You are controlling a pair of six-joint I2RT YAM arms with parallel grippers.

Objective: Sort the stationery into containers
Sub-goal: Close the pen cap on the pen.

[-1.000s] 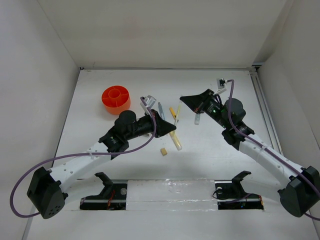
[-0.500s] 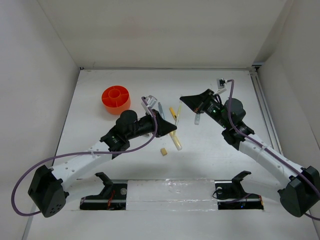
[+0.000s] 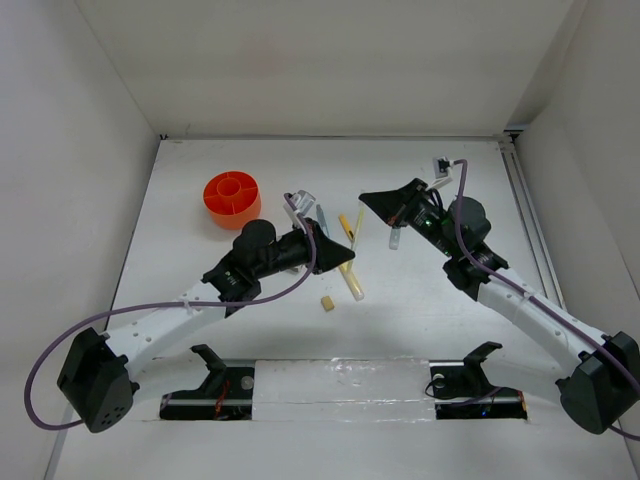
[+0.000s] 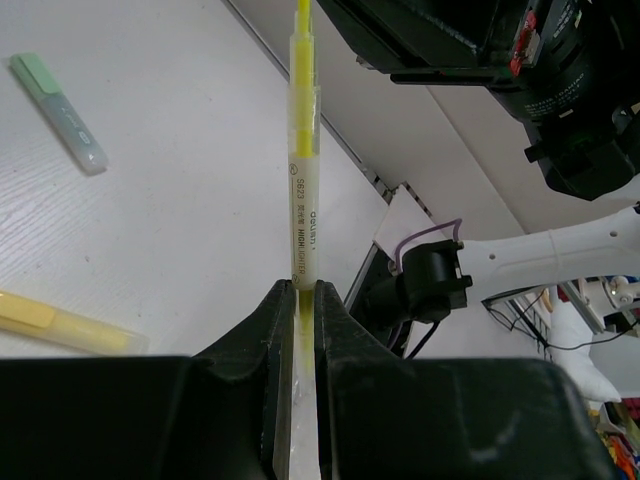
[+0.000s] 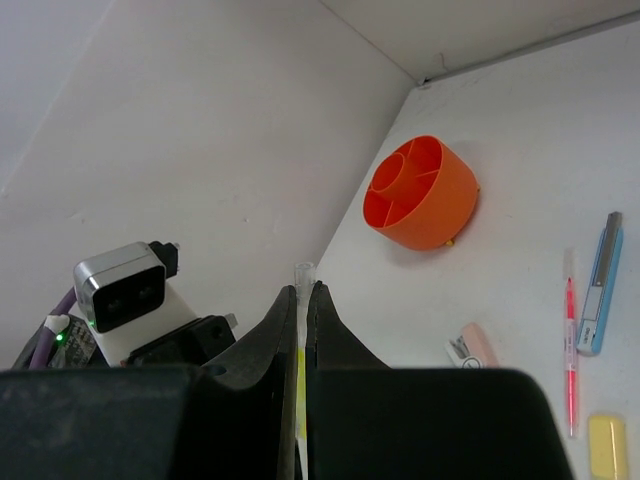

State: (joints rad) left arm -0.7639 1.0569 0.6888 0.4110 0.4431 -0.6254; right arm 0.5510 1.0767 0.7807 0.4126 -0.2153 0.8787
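Note:
A yellow highlighter [image 4: 302, 170] is held between my two grippers above the table's middle. It shows in the top view as a thin yellow line [image 3: 355, 228]. My left gripper [image 4: 305, 295] is shut on one end of it and sits at mid-table in the top view [image 3: 348, 257]. My right gripper [image 5: 302, 290] is shut on the other end, whose clear tip pokes out of the jaws; it shows in the top view too [image 3: 364, 199]. The orange divided cup [image 3: 232, 197] stands at the back left, and also shows in the right wrist view [image 5: 422, 192].
On the table lie a tan eraser [image 3: 326, 302], a pale yellow marker [image 3: 352, 285], a grey-blue utility knife, a pink-grey block [image 3: 297, 203] and a pale grey marker [image 3: 395, 238]. A pink-red pen [image 5: 571, 340] lies beside the grey-blue utility knife.
The left arm has crept very slightly to the right. Both grippers stay shut on the highlighter.

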